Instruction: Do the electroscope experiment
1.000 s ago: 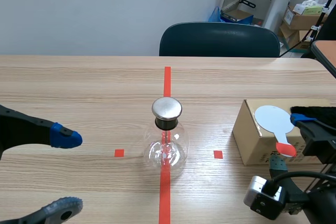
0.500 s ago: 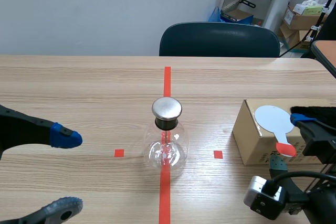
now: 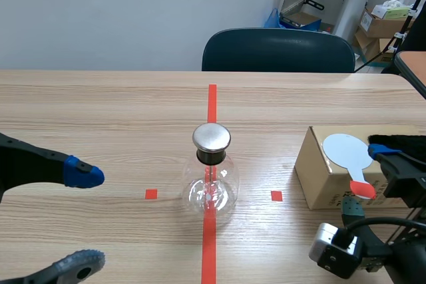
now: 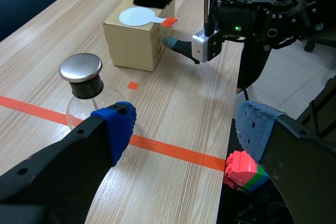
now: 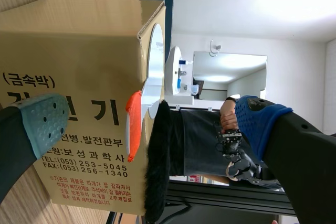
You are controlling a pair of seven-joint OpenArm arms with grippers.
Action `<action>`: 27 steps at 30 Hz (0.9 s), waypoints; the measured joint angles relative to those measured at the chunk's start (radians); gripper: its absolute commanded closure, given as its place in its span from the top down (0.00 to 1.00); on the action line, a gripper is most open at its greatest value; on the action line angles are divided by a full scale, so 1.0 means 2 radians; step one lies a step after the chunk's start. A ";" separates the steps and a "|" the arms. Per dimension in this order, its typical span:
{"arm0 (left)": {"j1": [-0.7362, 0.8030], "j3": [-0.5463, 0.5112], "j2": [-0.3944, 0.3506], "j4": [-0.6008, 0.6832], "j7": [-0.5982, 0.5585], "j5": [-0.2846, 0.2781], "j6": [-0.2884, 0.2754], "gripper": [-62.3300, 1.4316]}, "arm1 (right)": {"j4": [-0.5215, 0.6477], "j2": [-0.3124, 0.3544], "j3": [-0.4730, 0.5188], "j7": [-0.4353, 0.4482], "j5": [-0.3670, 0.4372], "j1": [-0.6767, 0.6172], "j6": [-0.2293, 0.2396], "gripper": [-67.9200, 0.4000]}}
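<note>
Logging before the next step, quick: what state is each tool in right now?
Left tool: open, holding nothing.
Right tool: open, gripping nothing, at the cardboard box.

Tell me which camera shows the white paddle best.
The scene view: the white paddle lies face-up on the cardboard box. The left wrist view shows it farther off, the right wrist view only edge-on.

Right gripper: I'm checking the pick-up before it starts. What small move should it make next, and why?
Probably ease the right gripper forward until its open fingers straddle the orange handle of the paddle. It sits open beside the box, with the handle and the black fur on the box top ahead between its fingers; nothing is held yet.
</note>
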 measured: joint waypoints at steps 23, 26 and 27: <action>0.000 0.000 0.014 0.000 0.014 -0.018 0.052 0.49 | 0.024 0.022 0.000 -0.001 0.056 -0.087 -0.003 1.00; 0.000 0.000 0.028 -0.002 0.021 -0.042 0.073 0.48 | 0.056 0.054 0.000 0.021 0.125 -0.139 -0.001 1.00; 0.000 0.000 0.033 -0.003 0.029 -0.042 0.079 0.48 | 0.070 0.067 0.000 0.034 0.150 -0.156 -0.001 1.00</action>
